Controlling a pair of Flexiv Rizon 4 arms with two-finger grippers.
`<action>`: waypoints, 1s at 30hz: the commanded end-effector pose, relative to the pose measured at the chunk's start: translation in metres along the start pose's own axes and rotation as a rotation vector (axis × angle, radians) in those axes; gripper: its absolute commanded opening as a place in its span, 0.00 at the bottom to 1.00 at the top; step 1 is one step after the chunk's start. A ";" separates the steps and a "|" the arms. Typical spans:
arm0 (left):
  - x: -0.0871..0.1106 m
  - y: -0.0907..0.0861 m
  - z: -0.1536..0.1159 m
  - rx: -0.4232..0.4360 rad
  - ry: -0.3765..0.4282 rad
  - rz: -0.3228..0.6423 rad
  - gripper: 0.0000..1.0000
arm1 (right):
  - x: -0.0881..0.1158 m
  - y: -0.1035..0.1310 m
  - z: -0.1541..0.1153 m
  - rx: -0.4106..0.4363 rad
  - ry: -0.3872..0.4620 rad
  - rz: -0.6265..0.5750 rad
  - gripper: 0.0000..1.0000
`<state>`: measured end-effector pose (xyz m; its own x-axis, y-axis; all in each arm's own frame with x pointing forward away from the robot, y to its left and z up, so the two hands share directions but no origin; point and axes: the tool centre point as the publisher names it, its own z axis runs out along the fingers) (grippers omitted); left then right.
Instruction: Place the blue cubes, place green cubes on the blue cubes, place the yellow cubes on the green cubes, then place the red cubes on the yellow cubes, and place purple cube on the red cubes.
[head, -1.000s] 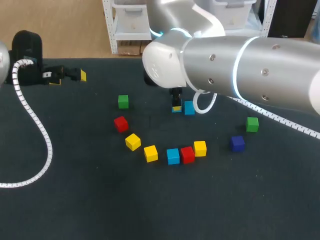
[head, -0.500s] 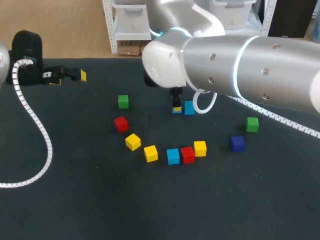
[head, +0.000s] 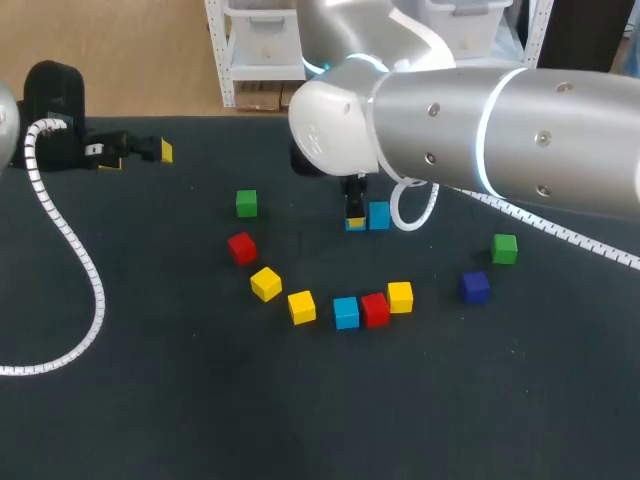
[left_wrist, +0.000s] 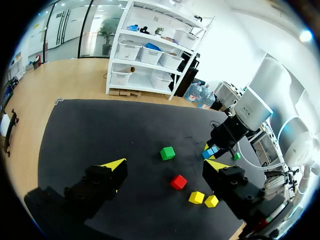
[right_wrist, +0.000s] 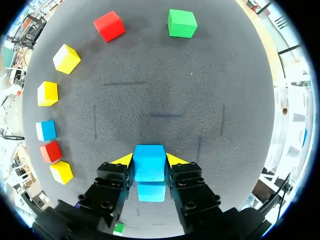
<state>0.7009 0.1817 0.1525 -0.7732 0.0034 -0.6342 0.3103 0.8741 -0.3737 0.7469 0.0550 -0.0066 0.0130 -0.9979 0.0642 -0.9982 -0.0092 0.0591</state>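
Little is shifting since a second ago: the right arm's white joint is drifting slightly rightward while its gripper is staying over the same spot. From the head view, the right gripper (head: 354, 210) is reaching down onto a blue cube (head: 354, 222), with a second blue cube (head: 378, 215) just beside it; whether the two are touching is hard to tell from here. A green cube (head: 246, 203) and a red cube (head: 241, 247) are lying close together to the left. The left gripper (head: 138, 154) is sitting near the table's far left edge. From the left wrist view, the left gripper (left_wrist: 165, 164) is standing wide apart, gripping nothing, with the green cube (left_wrist: 167, 153) ahead of it. From the right wrist view, the right gripper (right_wrist: 149, 160) is clamping the blue cube (right_wrist: 149, 164) from both sides, the second blue cube (right_wrist: 151, 191) lying beside it.
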 end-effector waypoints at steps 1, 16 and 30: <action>0.000 0.001 0.000 0.002 -0.001 0.000 1.00 | 0.003 0.004 0.002 0.014 -0.004 0.002 0.18; 0.000 0.001 0.000 0.002 -0.001 0.000 1.00 | 0.001 0.000 0.003 0.026 0.001 -0.004 0.33; 0.000 0.001 0.000 0.002 -0.001 0.000 1.00 | 0.001 -0.003 0.000 0.036 -0.010 0.015 1.00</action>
<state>0.7009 0.1817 0.1525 -0.7732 0.0034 -0.6342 0.3103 0.8741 -0.3737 0.7521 0.0561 -0.0084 0.0031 -0.9981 0.0623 -0.9996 -0.0013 0.0280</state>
